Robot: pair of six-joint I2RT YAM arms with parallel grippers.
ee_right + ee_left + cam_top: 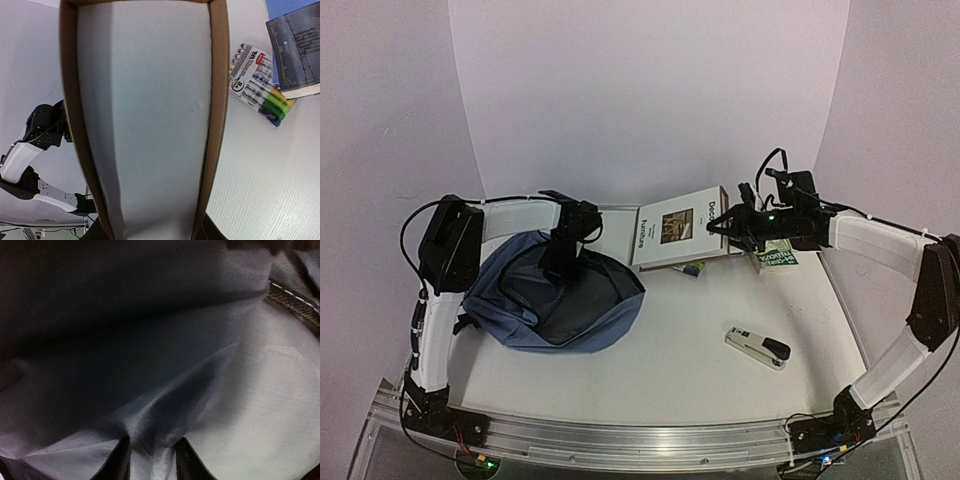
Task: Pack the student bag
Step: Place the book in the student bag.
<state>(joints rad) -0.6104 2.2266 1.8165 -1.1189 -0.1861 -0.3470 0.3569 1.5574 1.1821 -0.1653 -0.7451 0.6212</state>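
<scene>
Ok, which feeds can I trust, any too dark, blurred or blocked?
Left wrist: dim and soft, only the grey lining of the slate-blue fabric backpack, top left lost in shadow. Right wrist: the white brown-edged book fills and blocks the centre; the pack of coloured markers beside it is sharp. Top view: evenly lit, edges bowed by the lens.

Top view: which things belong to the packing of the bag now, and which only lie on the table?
In the job: student bag, lying open; left gripper, down at its lining; white book, held by right gripper.
Lying about, untouched: stapler; marker pack; dark book; green book.
</scene>
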